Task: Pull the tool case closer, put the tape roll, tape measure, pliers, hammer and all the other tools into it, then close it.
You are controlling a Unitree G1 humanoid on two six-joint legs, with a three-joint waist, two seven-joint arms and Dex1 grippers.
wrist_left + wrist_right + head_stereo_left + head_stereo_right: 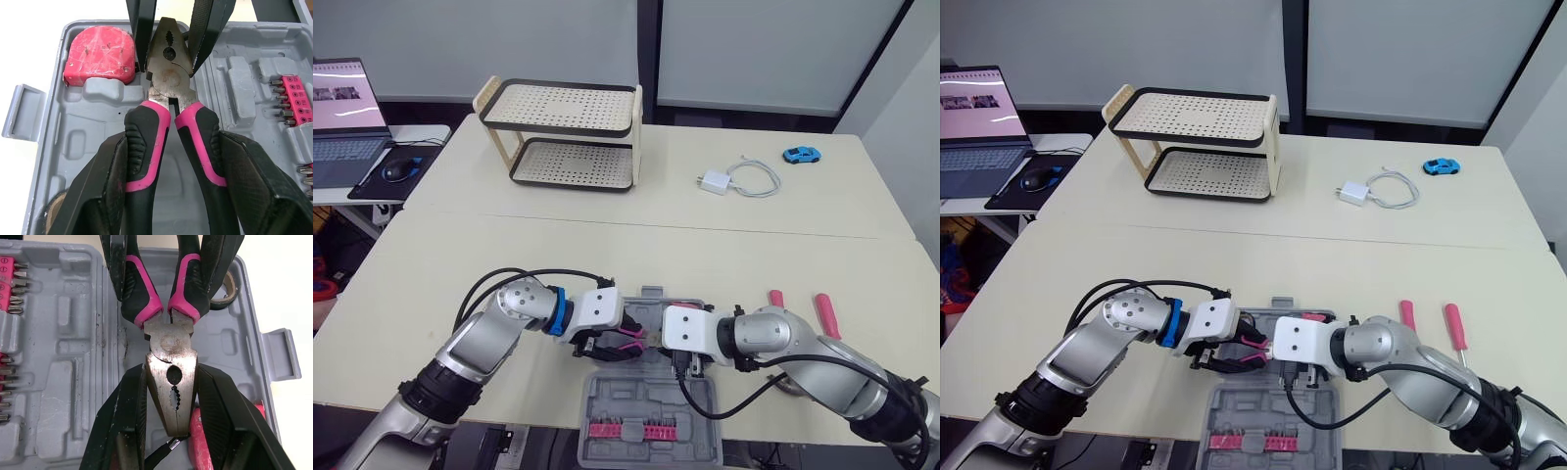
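Fingers (98, 196) of the left gripper (172, 144) are closed around both pink-and-black handles of the pliers (167, 81), one finger pressed against the outside of each handle, so the handles lie together between them. Facing it from the other end, the right gripper (171, 374) has its fingers (122, 431) pinched onto either side of the steel head, with the toothed nose lying between them. Held at both ends, the pliers hang over the grey moulded tray of the open tool case (73, 142); whether they touch it cannot be told. Just beside the right fingers, a red tape measure (100, 55) sits in its corner pocket of that tray. Just beside the left fingers, a brown tape roll (226, 289) rests in the neighbouring corner. Past the tray, the other half of the case carries rows of screwdriver bits (292, 100) in pink holders. Beyond the right arm, well apart from the fingers, two pink-handled tools (775, 298) lie side by side on the table (460, 255), outside the case.
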